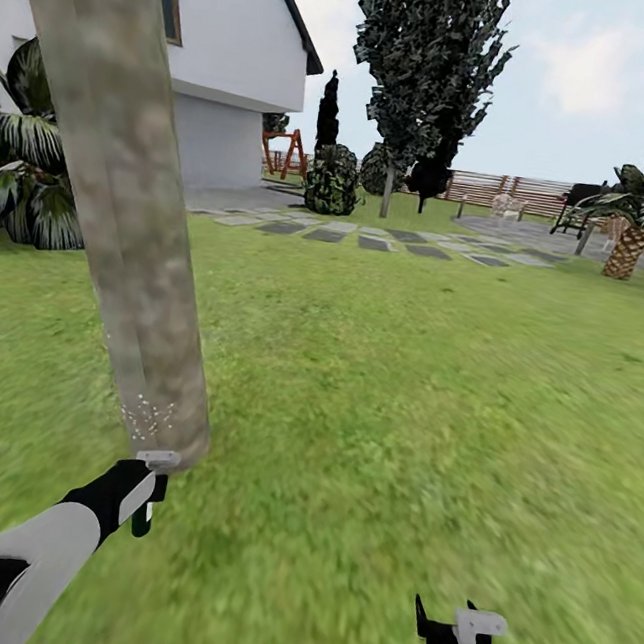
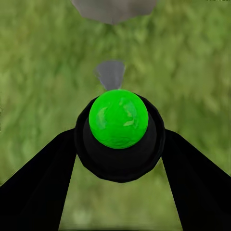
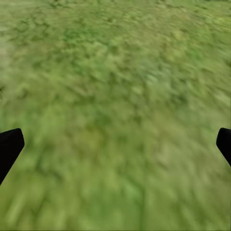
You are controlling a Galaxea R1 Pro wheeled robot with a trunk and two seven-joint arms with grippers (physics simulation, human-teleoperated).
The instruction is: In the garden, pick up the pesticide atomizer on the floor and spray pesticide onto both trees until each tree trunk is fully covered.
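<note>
I have the left gripper (image 1: 146, 487) clamped on the sprayer (image 2: 118, 119), whose green cap and black body sit between the two fingers in the left wrist view. I am holding it low and close to the near tree trunk (image 1: 127, 187) so the nozzle faces the bark; a small cloud of whitish specks (image 1: 147, 413) hangs on the trunk just above the gripper, near its base. The right gripper (image 1: 453, 630) hangs spread wide with nothing in it over the grass (image 1: 400, 422), kept well clear of the work. The second tree (image 1: 424, 63) stands far off near the fence (image 1: 509, 191), beside the paving slabs (image 1: 373, 238) and the house (image 1: 235, 49). From the head view the sprayer is mostly hidden behind my wrist, and the trunk's top is cut off, so I cannot tell how much bark higher up is covered
</note>
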